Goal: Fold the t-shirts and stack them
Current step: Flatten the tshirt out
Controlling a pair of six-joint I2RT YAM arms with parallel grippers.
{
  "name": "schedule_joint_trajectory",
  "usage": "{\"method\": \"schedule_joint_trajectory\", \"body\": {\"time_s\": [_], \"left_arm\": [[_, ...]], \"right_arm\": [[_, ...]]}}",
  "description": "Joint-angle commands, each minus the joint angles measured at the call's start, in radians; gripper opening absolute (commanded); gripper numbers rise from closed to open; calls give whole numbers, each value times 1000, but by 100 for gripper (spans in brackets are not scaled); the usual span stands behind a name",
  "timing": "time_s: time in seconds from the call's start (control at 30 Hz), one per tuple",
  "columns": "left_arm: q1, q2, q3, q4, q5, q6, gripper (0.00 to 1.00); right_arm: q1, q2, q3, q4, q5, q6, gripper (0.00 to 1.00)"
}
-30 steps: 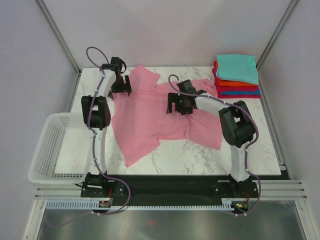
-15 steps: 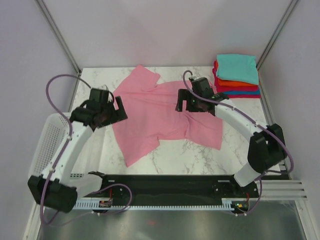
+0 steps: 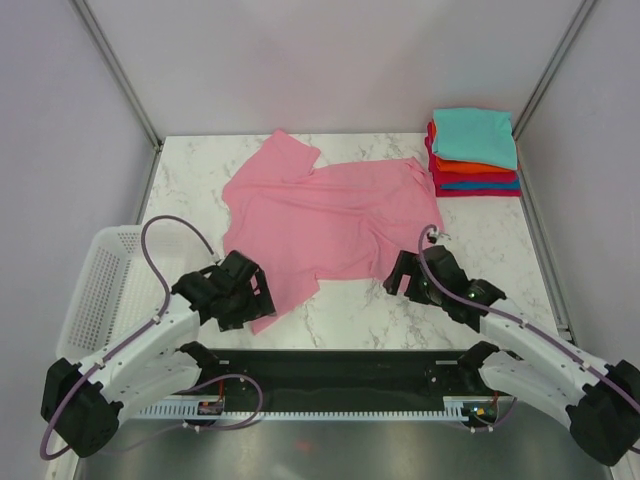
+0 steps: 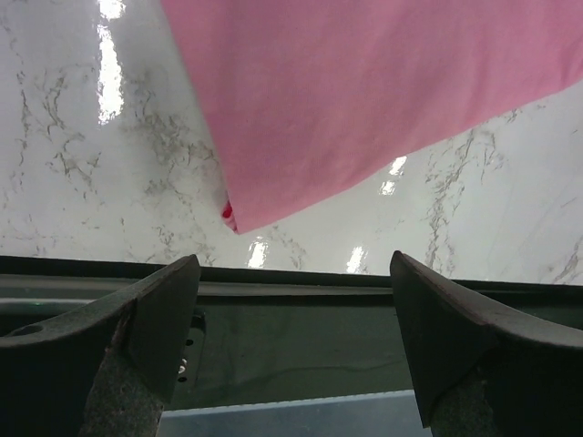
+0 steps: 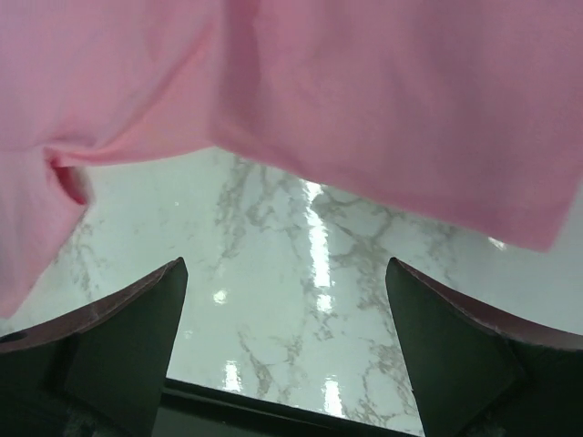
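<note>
Pink t-shirt (image 3: 320,215) lies spread and unfolded on the marble tabletop (image 3: 500,290). It runs from the far edge down toward the near-left. One sleeve points at the far edge, and the hem corner reaches almost to the near edge. The cloth is rumpled, with a fold ridge down its right half.

Your left gripper (image 3: 255,300) sits low at the near edge, right by that hem corner. In the left wrist view the gripper (image 4: 291,259) has its jaws spread wide with nothing between them. The left finger (image 4: 146,319) is clear of the cloth. The pink corner (image 4: 273,182) ends just beyond the fingertips, not touching. There is a small red fleck (image 4: 228,212) at the corner tip, too small to tell if it is a label.

Your right gripper (image 3: 398,280) is at the shirt's near-right hem. In the right wrist view the gripper (image 5: 284,266) is also spread wide and holds nothing. The pink hem (image 5: 364,118) hangs across the top of that view, with bare marble under it.

The stack of folded t-shirts (image 3: 475,160) sits in the far-right corner. The teal shirt (image 3: 475,135) is on top, the orange shirt (image 3: 468,165) is under it, and the blue shirt (image 3: 495,183) and red shirt (image 3: 480,191) are at the bottom. The stack is just beside the pink shirt's right sleeve; you can't tell if they touch.

The white mesh basket (image 3: 100,290) is off the left edge, with the left arm crossing its near corner.
</note>
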State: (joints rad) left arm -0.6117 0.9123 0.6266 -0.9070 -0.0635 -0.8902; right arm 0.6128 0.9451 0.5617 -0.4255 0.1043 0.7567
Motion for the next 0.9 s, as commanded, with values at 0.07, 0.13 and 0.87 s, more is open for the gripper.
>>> {"method": "schedule_joint_trajectory", "body": {"time_s": [0.07,0.13,0.87], "left_arm": [[-13,0,-16,42,-114,-125,92],[-13,20,-28,52,-142,-138,92],[61,-9,57,179,-275,15,2]], "right_arm": [[-33,-146,-117,-88,256,211,98],[-80,-143,-135,-117,278,246,98],[-240,-77,-172,32,265,198,0]]}}
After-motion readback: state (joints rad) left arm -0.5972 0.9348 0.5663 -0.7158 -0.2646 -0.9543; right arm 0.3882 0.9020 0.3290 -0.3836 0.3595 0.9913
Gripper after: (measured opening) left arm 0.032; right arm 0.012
